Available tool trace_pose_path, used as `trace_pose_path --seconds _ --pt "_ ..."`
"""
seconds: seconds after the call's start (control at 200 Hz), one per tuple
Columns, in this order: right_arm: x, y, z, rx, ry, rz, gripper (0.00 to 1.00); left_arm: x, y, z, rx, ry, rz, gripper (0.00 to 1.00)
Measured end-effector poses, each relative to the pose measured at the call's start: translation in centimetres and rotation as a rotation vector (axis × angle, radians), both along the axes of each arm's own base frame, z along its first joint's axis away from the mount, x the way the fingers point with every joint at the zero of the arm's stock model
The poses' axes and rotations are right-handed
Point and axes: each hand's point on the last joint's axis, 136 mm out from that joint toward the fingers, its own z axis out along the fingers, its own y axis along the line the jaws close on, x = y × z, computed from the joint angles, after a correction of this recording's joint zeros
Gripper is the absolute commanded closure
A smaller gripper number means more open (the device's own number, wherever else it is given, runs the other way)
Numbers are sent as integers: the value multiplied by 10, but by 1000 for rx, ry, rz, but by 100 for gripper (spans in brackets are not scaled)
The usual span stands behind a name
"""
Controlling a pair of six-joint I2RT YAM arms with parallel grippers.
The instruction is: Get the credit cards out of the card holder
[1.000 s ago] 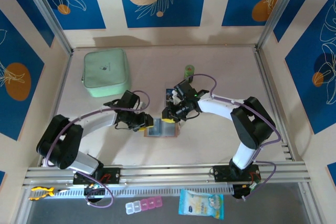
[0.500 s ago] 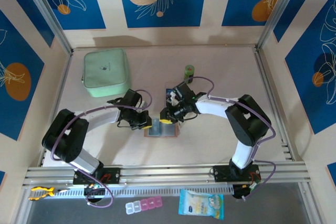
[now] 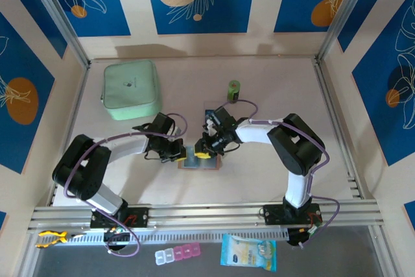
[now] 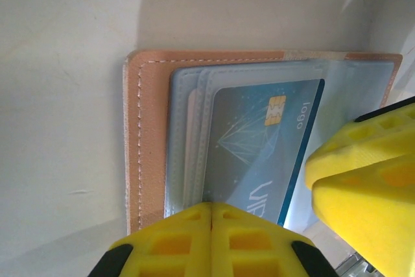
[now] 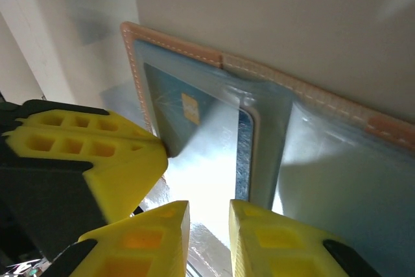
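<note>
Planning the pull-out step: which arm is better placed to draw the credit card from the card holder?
Probably right: the right pincer has jaws slightly apart by the credit card; the left pincer is shut, seemingly pinning the card holder.

Credit card in card holder

Top external: fixed, high behind the near edge of the table, looking down on all of it.
Left wrist: very close over the card holder, facing down.
Right wrist: equally close, from the opposite side.
Shared: the card holder, mid-table.
</note>
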Motion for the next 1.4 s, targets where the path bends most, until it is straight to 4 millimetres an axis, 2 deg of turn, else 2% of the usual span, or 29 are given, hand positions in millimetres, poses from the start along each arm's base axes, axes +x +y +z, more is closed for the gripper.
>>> trace_pose_path --seconds 0.425,0.635,0.8,0.965,1.18,1.401 --pt "-1 -1 -6 -10 11 1 80 1 -1 0 -13 -8 2 93" --pt "-2 0 -8 -14 13 7 80 1 5 4 11 -20 12 85" --pt "-2 0 -8 -15 12 10 80 5 9 8 32 -43 9 88" --pt "-3 1 -8 -19 13 11 80 3 5 -2 18 -9 -6 92" --pt "-2 -1 -9 -36 13 9 75 4 3 -2 9 -10 -9 92" --pt "-1 -3 -9 -82 -8 16 75 4 3 -2 6 -14 -7 89"
